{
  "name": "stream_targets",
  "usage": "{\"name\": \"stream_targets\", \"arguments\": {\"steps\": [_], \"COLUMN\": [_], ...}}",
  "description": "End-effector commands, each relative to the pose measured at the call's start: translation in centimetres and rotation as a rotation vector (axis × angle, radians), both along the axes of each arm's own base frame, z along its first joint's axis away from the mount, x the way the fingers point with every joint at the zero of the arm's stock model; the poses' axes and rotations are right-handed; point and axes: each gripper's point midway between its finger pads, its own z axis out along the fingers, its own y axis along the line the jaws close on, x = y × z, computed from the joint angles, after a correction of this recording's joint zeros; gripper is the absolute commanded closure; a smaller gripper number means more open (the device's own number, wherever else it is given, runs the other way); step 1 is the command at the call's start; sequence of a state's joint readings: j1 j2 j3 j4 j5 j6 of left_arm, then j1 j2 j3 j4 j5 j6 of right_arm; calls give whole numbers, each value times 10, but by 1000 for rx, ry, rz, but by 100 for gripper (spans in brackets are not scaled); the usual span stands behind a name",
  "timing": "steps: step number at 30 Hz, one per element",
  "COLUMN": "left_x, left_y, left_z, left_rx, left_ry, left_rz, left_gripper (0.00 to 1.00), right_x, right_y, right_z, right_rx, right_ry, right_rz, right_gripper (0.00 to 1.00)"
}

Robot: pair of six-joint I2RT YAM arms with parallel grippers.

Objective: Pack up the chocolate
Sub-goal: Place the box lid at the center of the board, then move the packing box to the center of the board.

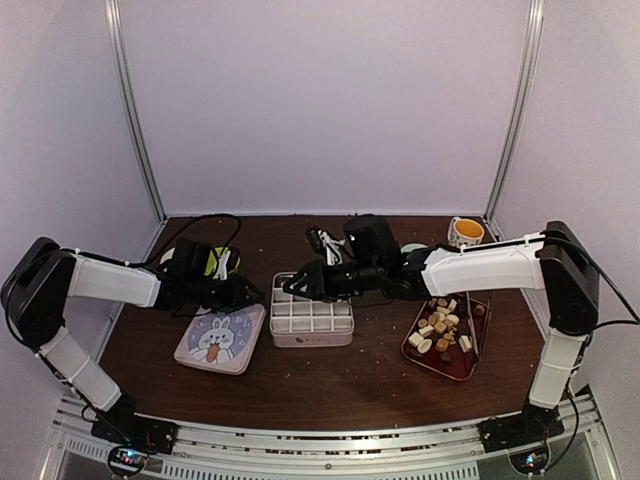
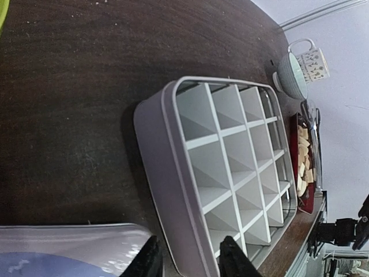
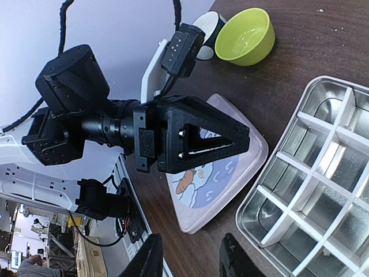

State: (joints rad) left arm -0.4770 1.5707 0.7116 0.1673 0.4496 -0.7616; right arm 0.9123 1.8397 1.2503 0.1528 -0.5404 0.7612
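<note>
Left gripper (image 1: 250, 294) and right gripper (image 1: 282, 287), both partly open and empty, face each other above the left edge of the divided tin (image 1: 312, 338), with the chocolate (image 1: 440, 328) well to the right.

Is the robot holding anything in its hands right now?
Right gripper holds nothing. Left gripper is at the divided box's edge; it holds nothing either.
</note>
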Motion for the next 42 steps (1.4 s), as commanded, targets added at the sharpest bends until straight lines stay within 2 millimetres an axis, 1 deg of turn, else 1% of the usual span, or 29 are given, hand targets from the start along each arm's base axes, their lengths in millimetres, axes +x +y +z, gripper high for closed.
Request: {"name": "stream_targets", "arguments": {"steps": [1, 5, 11, 14, 16, 18, 21, 23, 25, 26, 30, 32, 33, 34, 38, 40, 41, 42], "left_x": [4, 0, -7, -14, -19, -23, -28, -27, -24, -22, -15, -14, -13, -12, -7, -5, -3, -1], "left_y": [-4, 5, 38, 49, 48, 39, 15, 1, -8, -11, -21, -24, -26, -27, -27, -26, -25, -23], "left_z": [7, 17, 25, 28, 31, 36, 43, 41, 34, 30, 21, 17, 15, 11, 4, 0, -2, -4], "left_rx": [-34, 10, 220, 284, 289, 267, 217, 202, 212, 221, 235, 248, 256, 271, 325, 361, 385, 416], "left_ry": [-30, -64, -89, -109, -117, -132, -145, -133, -105, -92, -56, -39, -33, -23, -4, 12, 21, 24], "left_rz": [-5, 8, 46, 46, 32, 4, -47, -63, -61, -53, -43, -43, -46, -47, -50, -47, -45, -34], "left_gripper": [66, 64, 57, 51, 45, 40, 39, 39, 40, 41, 43, 44, 45, 47, 52, 53, 54, 54], "right_x": [-4, -1, -1, 3, 6, 13, 25, 32, 40, 42, 45, 45, 42, 42, 33, 29, 27, 25], "right_y": [9, 4, -9, -22, -36, -56, -94, -119, -150, -165, -225, -255, -265, -280, -325, -345, -352, -357], "right_z": [-3, -6, -13, -17, -22, -26, -34, -40, -46, -50, -50, -50, -51, -50, -49, -42, -42, -40], "right_rx": [4, -9, -57, -122, -186, -254, -350, -403, -475, -511, -624, -659, -666, -667, -669, -679, -684, -686], "right_ry": [7, 5, -27, -63, -85, -113, -152, -154, -147, -146, -152, -150, -148, -145, -135, -147, -150, -155], "right_rz": [39, 7, -26, -62, -104, -168, -286, -344, -426, -460, -592, -654, -673, -707, -817, -886, -905, -921], "right_gripper": [67, 66, 64, 63, 62, 61, 61, 60, 60, 60, 60, 60, 59, 59, 58, 56, 55, 51]}}
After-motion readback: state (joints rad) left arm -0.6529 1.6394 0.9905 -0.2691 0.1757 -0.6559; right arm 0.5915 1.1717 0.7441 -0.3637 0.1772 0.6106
